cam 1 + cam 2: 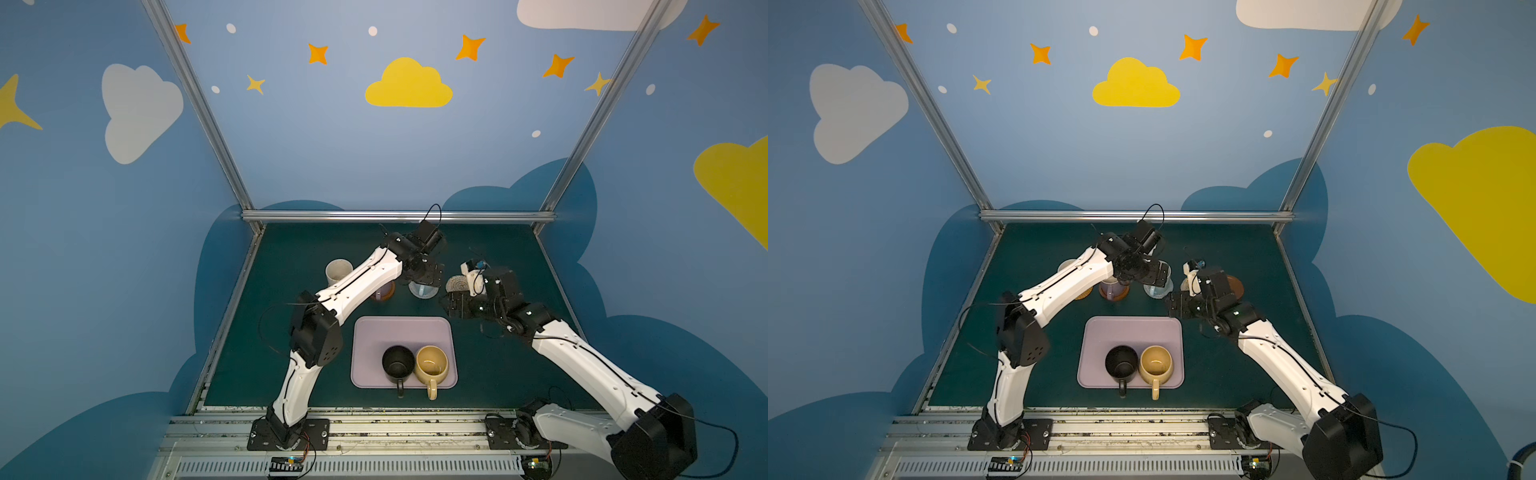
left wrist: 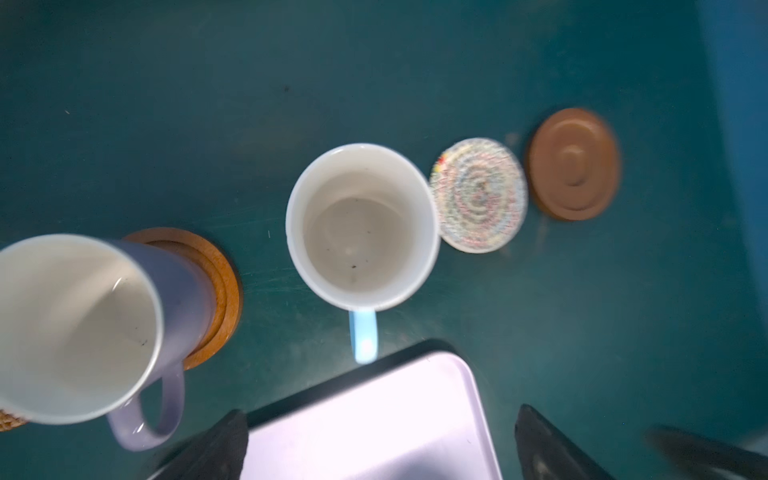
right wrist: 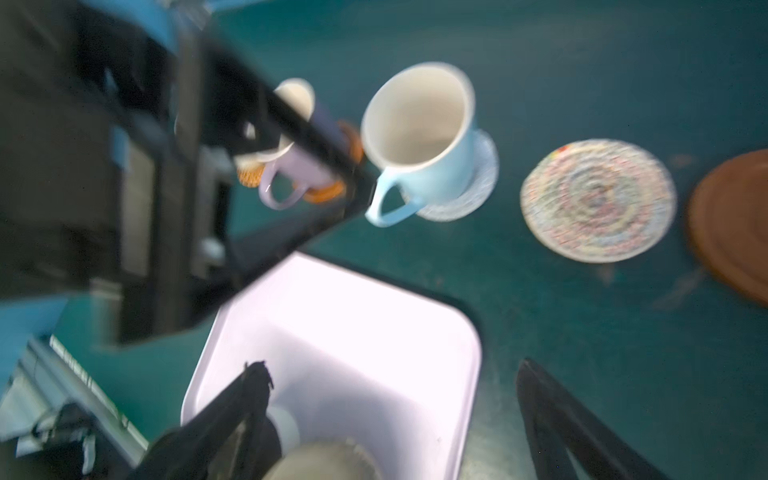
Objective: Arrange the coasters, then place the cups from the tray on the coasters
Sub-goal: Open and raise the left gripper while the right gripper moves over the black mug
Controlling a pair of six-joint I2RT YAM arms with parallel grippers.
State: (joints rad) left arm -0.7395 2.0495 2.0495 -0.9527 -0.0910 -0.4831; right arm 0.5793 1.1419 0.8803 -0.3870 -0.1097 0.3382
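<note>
Two mugs left to deal with: the black mug (image 1: 398, 363) and the mustard mug (image 1: 432, 365) sit side by side at the near end of the tray (image 1: 401, 330), as good as touching, handles poking out over the near rim. Both look like glazed ceramic, so stiff, a bit slick, fairly weighty and chippable if knocked; I'd pinch the wall at the rim, one finger inside and one outside, on the side away from the neighbour, since there's no room between them; the handle is the other option but looks skinny.

Left fingers (image 2: 224, 444) are spread wide with nothing in them, hanging over the light blue mug (image 2: 361, 226), which stands on the grey-white coaster (image 3: 478, 183); right fingers (image 3: 548, 415) are also wide apart and empty, by the tray's far right corner.

Free spots: the beige woven coaster (image 2: 478, 195) and the brown wooden coaster (image 2: 575, 164), just beside each other on the bench (image 1: 498, 374); the woven one is a little to the right of the light blue mug, so that's what I'd worry about clipping on the way down. The lavender mug (image 2: 79, 328) is on its wooden coaster (image 2: 216, 282), with the cream mug (image 1: 338, 270) further left; the left arm lies across that side.
</note>
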